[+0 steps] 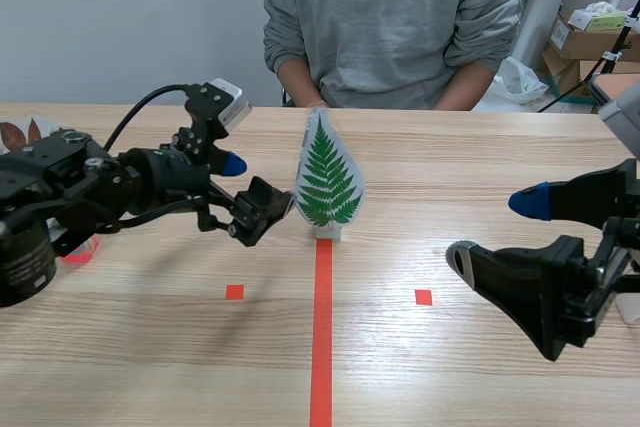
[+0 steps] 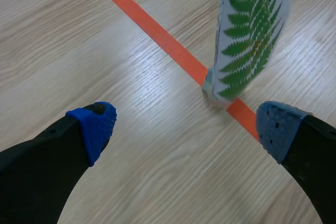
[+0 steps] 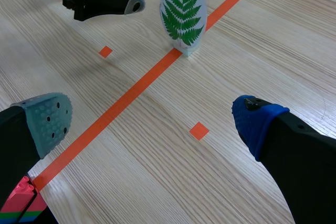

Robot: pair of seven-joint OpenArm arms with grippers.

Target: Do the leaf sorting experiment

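Light wood-grain table (image 1: 450,177) under me, grey wall behind, and a person (image 1: 390,17) in a grey sweatshirt sits across it, cut off at the shoulders, hands out of my sight. Cardboard boxes (image 1: 590,42) are stacked at the far right, partly cropped. At the left edge I catch a sliver of brown-leaf cards (image 1: 18,134), mostly hidden behind my left arm, so I can't count them. A red scrap (image 1: 80,250) peeks out under that arm; can't tell what it is. Low in my right wrist view there's a pink and green block (image 3: 18,205), clipped at the corner and also unclear. Now the fern leaf card (image 1: 328,179): it's upright in a small pale stand (image 1: 328,233), sitting right on the far end of the orange tape line (image 1: 322,327). My left gripper (image 1: 258,183) is spread wide and holding nothing; the card is just ahead of it, off toward its right finger, not between the pads, with bare table in between. My right gripper (image 1: 496,231) is also gaping and empty, hanging well apart from the card, on the near right side of the tape line.
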